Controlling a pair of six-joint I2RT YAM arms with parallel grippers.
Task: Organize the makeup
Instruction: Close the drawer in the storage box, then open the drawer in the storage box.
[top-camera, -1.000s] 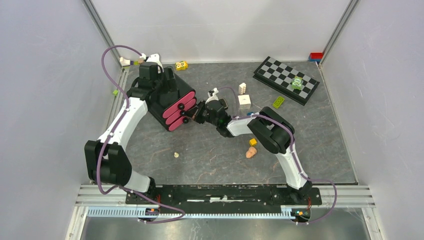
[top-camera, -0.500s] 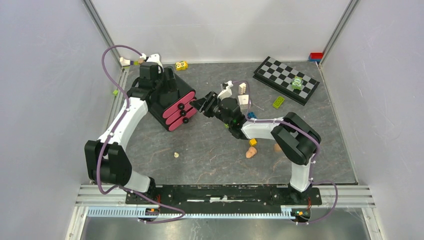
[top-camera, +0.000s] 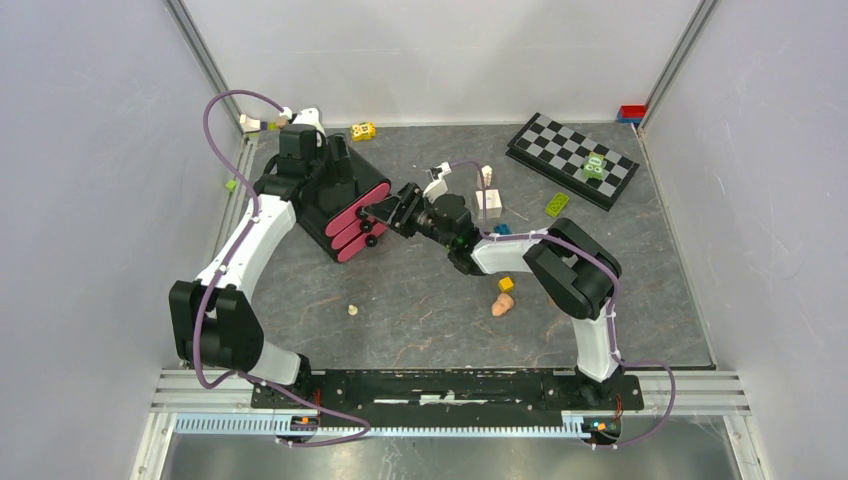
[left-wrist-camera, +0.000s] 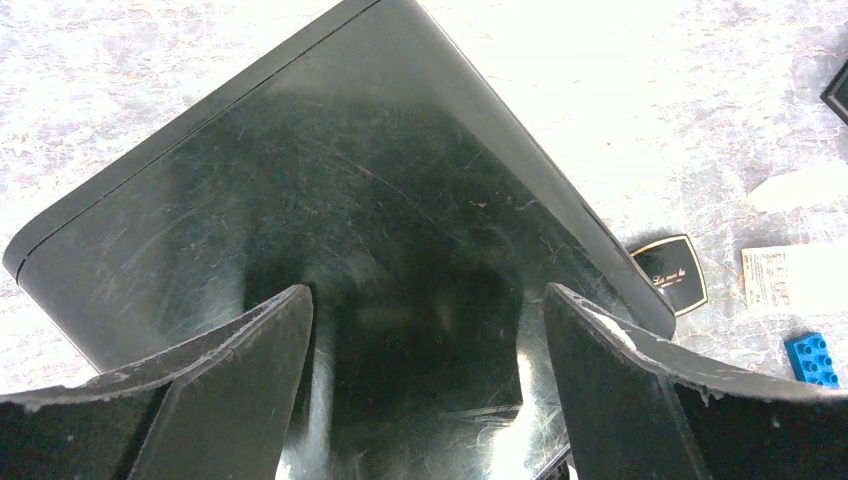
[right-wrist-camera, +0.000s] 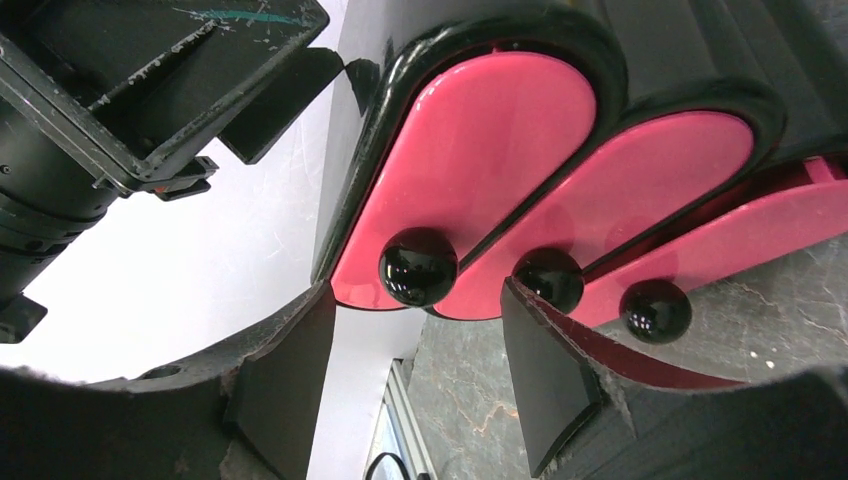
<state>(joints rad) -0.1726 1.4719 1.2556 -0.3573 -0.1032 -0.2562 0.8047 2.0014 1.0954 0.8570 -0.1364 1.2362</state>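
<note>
Black organizer (top-camera: 338, 183), pink drawer fronts (top-camera: 357, 213)

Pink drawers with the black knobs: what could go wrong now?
The right end effector stands open at the top knob; that round, glossy knob might slip out when squeezed. One finger sits close to the middle knob and may catch it. The left end effector is open on the black case, so pulling could drag it.

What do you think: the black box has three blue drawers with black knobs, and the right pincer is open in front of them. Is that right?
Not quite: the drawers are pink, not blue; the right wrist view shows it. The black box does have three, with black knobs, and the right pincer is open in front of them.
</note>
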